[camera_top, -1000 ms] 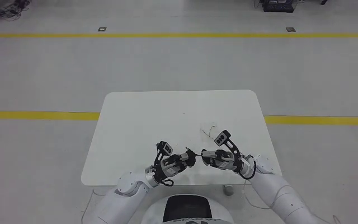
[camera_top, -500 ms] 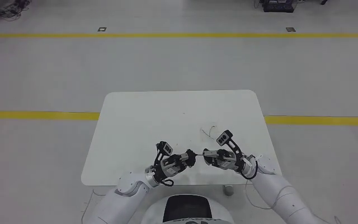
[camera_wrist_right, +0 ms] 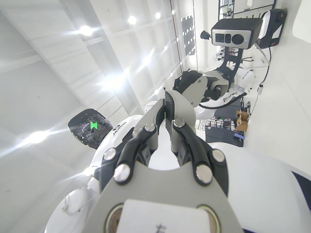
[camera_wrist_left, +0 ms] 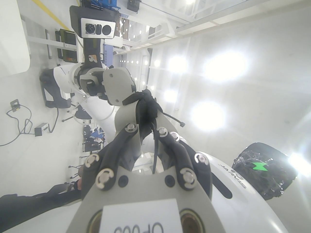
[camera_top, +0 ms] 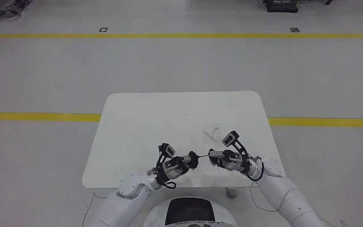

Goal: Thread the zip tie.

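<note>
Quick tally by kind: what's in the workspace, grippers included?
Grippers: 2, left gripper and right gripper
Black zip tie: 1, spanning between them
Thin dark V shape: 1, lying on the table, kind unclear
Table: 1
Total: 5

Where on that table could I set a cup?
On the table, the far half and left side are bare. A thin V shape lies right of centre; the near edge is crowded: left claw and right claw meet at the zip tie.
</note>
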`<state>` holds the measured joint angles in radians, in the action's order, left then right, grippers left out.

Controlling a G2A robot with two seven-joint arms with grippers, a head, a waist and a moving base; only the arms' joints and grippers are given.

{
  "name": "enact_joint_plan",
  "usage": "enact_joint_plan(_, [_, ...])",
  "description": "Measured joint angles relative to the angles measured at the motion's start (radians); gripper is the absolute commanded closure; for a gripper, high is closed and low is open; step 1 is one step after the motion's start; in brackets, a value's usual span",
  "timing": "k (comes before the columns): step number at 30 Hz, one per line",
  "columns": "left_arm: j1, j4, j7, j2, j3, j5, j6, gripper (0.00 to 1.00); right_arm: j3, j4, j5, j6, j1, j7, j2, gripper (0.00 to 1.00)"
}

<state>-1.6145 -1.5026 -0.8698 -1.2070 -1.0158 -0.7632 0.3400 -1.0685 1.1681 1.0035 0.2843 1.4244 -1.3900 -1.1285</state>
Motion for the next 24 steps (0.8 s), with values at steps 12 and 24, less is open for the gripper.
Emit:
enact_joint_plan(12, [0.000,0.000,0.000,0.000,0.000,0.000,0.000,1.00,-0.012,-0.008,0.005,0.002,0.005,0.000,0.003,1.00])
enact_joint_plan(24, [0.000,0.000,0.000,0.000,0.000,0.000,0.000,1.00,-0.019,-0.018,0.011,0.006,0.006,0.000,0.004,1.00])
